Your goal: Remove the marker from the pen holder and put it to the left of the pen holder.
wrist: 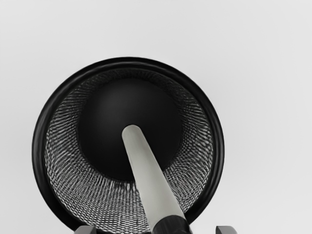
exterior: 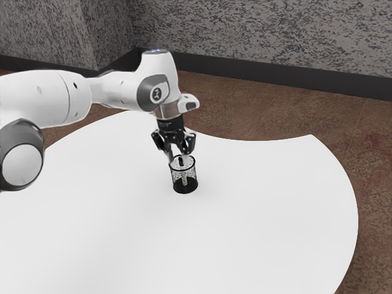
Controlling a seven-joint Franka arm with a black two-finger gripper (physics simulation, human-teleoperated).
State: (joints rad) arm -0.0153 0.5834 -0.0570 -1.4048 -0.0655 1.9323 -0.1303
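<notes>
In exterior view, see black two-finger gripper open over black mesh cylindrical pen holder on white curved-edge table, with pale, black-ended marker inside, top tilted slightly left; in wrist view, see fingertips parted either side of marker.

Wht tbl sits above brn flr, gry wall behind.
</notes>
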